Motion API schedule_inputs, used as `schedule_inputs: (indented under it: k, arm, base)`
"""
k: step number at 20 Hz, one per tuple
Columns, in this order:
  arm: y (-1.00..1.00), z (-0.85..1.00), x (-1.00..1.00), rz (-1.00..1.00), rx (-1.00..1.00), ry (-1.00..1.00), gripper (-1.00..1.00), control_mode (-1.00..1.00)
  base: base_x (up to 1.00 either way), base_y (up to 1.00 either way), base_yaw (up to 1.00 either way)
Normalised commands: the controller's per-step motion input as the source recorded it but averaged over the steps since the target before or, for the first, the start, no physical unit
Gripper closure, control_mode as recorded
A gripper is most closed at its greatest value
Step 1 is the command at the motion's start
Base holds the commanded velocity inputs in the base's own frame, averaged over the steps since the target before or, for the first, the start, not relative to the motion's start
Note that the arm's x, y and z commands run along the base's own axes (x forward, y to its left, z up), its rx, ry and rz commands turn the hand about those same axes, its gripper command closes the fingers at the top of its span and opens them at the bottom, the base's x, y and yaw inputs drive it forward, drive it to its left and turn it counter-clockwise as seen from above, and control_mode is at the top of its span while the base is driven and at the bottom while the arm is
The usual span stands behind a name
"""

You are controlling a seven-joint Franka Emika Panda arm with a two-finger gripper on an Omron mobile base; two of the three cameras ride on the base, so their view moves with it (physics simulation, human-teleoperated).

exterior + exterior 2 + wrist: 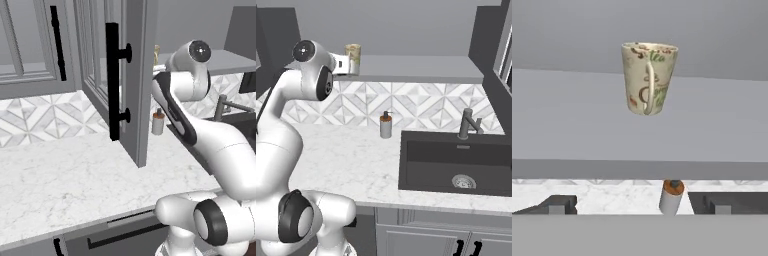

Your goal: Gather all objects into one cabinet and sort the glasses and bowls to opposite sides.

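Observation:
The beige cup, pale with mottled marks, stands upright on the flat grey shelf of the cabinet. My gripper is open, level with the shelf's front edge and short of the cup; its dark fingertips are wide apart with nothing between them. From the right base view the beige cup sits at the shelf's left end, just beyond my gripper. The cabinet's open door with its black bar handle hides most of the cup. The grey-brown cup and both bowls are out of view.
A soap dispenser stands on the marble counter below the shelf. To its right lies a dark sink with a grey faucet. A second, shut cabinet door hangs at the left.

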Motion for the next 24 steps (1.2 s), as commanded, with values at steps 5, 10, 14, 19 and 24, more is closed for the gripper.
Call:
schedule_inputs:
  k: [5,10,14,19,24]
  arm:
    - [0.02,0.07,0.3,-0.06,0.01,-0.16,-1.0,-1.0]
    - [0.0,0.15,0.37,-0.11,0.01,-0.13,-1.0,-1.0]
    - [0.0,0.26,0.2,-0.1,0.0,-0.11,-1.0,-1.0]
    - [0.0,0.05,0.1,-0.01,0.0,-0.01,-1.0,-1.0]
    - [0.0,0.09,0.13,0.0,0.0,0.0,-1.0,-1.0]
  base:
    - [0.0,0.0,0.0]
    - [0.0,0.0,0.0]
    - [0.0,0.0,0.0]
    - [0.0,0.0,0.0]
    - [0.0,0.0,0.0]
